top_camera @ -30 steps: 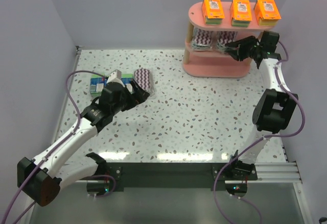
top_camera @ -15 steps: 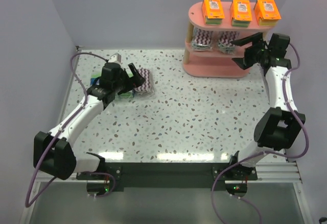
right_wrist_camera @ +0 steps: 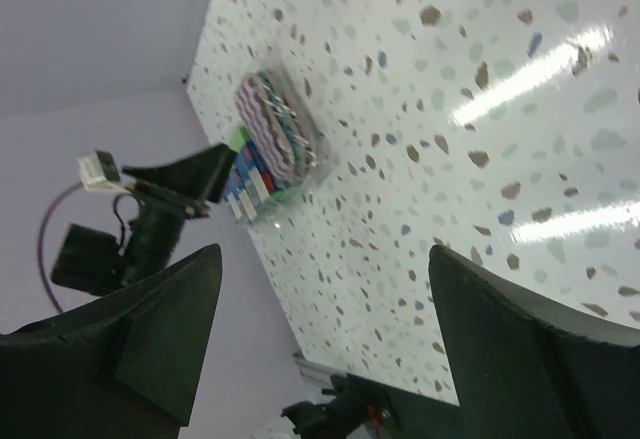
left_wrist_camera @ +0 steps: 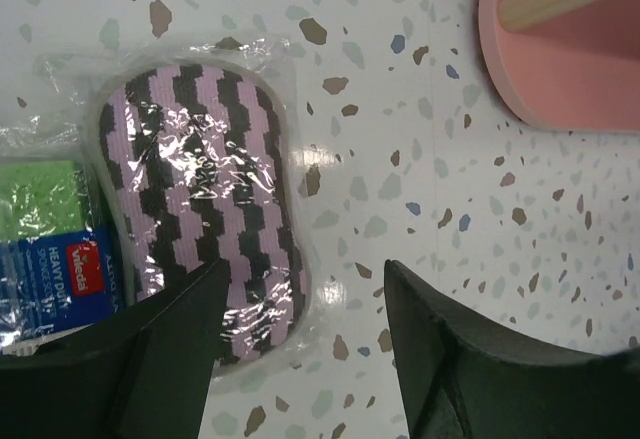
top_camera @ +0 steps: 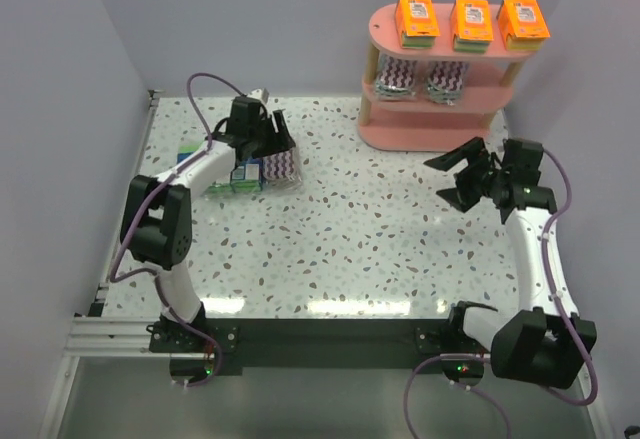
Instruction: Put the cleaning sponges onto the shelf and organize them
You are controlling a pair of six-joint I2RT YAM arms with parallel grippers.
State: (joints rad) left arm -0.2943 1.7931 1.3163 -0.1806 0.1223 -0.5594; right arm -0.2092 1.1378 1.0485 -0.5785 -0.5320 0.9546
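Pink three-tier shelf at the far right of the table, with three orange packs on its top board and two purple zigzag packs on the middle one. Left gripper, jaws apart and empty, above the third purple zigzag pack at far left, just beside the blue-green boxes; right gripper, jaws spread wide, holding nothing. For a clean pick: centre over the pack (now lying off toward one finger), then pinch across its narrow width, clear of the boxes.

pink shelf, partly stocked
three orange packs on top; two zigzag ovals mid-tier; third oval, blue-green boxes well left
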